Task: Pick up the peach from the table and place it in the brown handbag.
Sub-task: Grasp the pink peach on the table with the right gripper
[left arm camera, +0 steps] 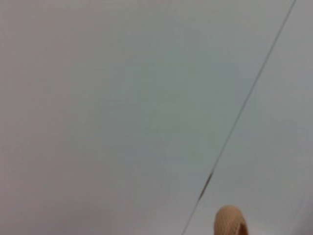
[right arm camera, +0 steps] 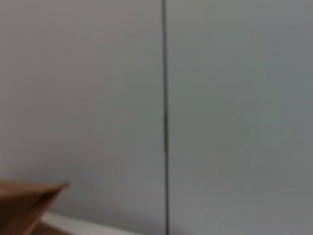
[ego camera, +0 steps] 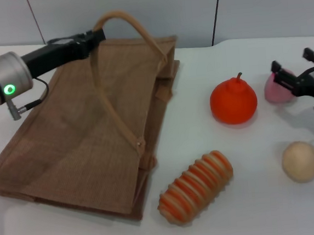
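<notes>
The brown handbag (ego camera: 87,134) lies flat on the white table at the left. My left gripper (ego camera: 96,35) is at the bag's far top edge, shut on one tan loop handle (ego camera: 129,23), which stands lifted in an arch. A bit of that handle shows in the left wrist view (left arm camera: 230,223). The pale pink peach (ego camera: 276,89) sits on the table at the far right. My right gripper (ego camera: 287,80) is open in the air, higher than the peach, its dark fingers (ego camera: 279,69) reaching over the peach's right side. A corner of the bag shows in the right wrist view (right arm camera: 24,203).
A bigger orange stemmed fruit (ego camera: 233,101) stands just left of the peach. A beige ball (ego camera: 300,161) lies nearer the front right. A ridged orange and cream roll (ego camera: 196,187) lies by the bag's front corner. A grey wall stands behind the table.
</notes>
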`<state>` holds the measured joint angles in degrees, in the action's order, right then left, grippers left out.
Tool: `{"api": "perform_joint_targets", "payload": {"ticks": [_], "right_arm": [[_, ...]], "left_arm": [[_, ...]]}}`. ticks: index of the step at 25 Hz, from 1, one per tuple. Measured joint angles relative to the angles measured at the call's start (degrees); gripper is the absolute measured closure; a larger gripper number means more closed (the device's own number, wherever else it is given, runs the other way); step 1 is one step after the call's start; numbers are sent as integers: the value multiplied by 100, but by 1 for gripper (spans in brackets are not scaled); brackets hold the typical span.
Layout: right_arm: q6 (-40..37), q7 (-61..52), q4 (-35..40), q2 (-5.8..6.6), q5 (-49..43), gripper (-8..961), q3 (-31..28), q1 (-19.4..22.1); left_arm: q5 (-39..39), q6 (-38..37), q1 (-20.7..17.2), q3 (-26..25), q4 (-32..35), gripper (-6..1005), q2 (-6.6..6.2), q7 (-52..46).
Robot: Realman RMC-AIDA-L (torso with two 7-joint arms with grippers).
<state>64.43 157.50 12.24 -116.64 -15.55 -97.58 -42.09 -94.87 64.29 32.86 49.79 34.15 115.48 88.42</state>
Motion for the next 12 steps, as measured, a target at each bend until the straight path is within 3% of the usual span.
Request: {"api": "perform_joint_targets", "payload": {"ticks": [6,12], "right_arm": [[-603,0,-3,-9,-245,76,7,-212],[-1014,-2,-14,-9,-254,76,11,-271]], "left_arm": [[-48,1074,13,-970,-346,870,1,469],[-63,1697,6,-1291,-388,869,-12,529]]}}
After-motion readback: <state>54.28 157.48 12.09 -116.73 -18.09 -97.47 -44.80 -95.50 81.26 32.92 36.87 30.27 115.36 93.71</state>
